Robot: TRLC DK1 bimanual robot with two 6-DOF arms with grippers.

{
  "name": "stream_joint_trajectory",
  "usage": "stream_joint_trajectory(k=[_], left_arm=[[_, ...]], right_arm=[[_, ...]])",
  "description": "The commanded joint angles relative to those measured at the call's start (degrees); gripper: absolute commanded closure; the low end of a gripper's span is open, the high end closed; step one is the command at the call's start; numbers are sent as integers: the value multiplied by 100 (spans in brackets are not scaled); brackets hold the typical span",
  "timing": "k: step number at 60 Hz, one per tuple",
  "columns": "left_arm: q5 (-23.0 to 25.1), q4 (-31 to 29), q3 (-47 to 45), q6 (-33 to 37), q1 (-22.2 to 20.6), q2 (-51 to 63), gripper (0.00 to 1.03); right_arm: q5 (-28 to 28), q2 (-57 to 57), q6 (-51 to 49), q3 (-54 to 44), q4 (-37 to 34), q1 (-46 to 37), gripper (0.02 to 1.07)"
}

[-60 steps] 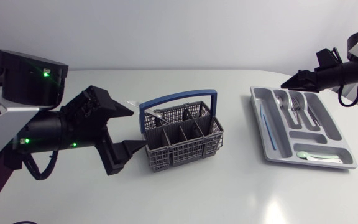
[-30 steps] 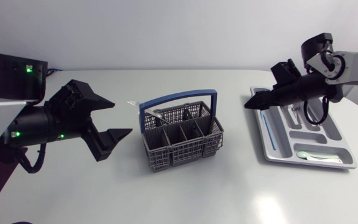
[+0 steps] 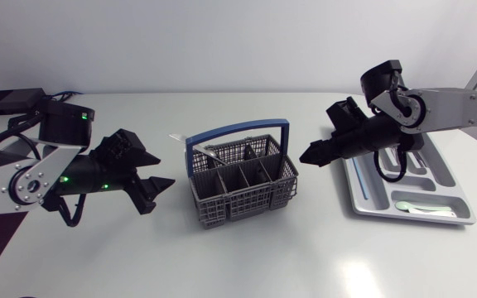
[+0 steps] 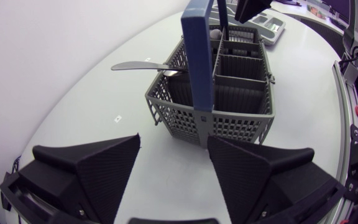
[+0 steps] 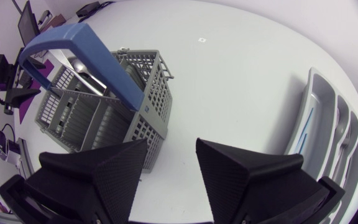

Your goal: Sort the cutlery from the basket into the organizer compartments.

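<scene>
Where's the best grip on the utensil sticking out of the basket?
Grip the utensil by its flat blade, which juts past the basket rim on the left gripper's side. Likely from above, pinching across its narrow width; the rest sits inside.

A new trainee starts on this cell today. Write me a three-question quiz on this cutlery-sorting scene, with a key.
1. True or false: the right gripper is shut on a fork.
2. The silver knife blade sticks out of: A) the basket; B) the organizer; C) the left gripper.
3. Fill in: the carrying handle arching over the basket is ____ in colour.
Key: 1 false, its fingers stand open with nothing between them; 2 A; 3 blue.
</scene>
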Motion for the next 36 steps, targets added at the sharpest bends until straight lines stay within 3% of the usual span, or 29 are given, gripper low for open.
stream_joint_trajectory(k=[1, 7, 11, 17, 19, 20, 21, 25, 36], left_arm=[[83, 376, -113, -49, 49, 245, 60], [83, 798, -52, -110, 216, 500, 64], [83, 1105, 142, -137, 418, 816, 69], [145, 1237, 379, -286, 567, 1124, 72], [233, 1308, 441, -339, 620, 1229, 76], [277, 1369, 520, -400, 646, 1361, 87], [277, 1387, 564, -435, 646, 1414, 91], [277, 1413, 757, -506, 638, 1669, 100], [584, 1413, 1363, -761, 725, 2381, 100]], right_arm=[[52, 2, 152, -185, 64, 32, 57], [43, -95, 152, -299, 73, 23, 67], [52, -367, 152, -466, 73, 32, 79], [43, -719, 152, -624, -33, 49, 89], [43, -798, 144, -668, -33, 58, 92], [43, -886, 126, -738, -33, 85, 96], [43, -930, 117, -773, -41, 102, 97], [43, -1141, 64, -967, -85, 225, 99], [70, -1501, 38, -1345, -85, 568, 100]])
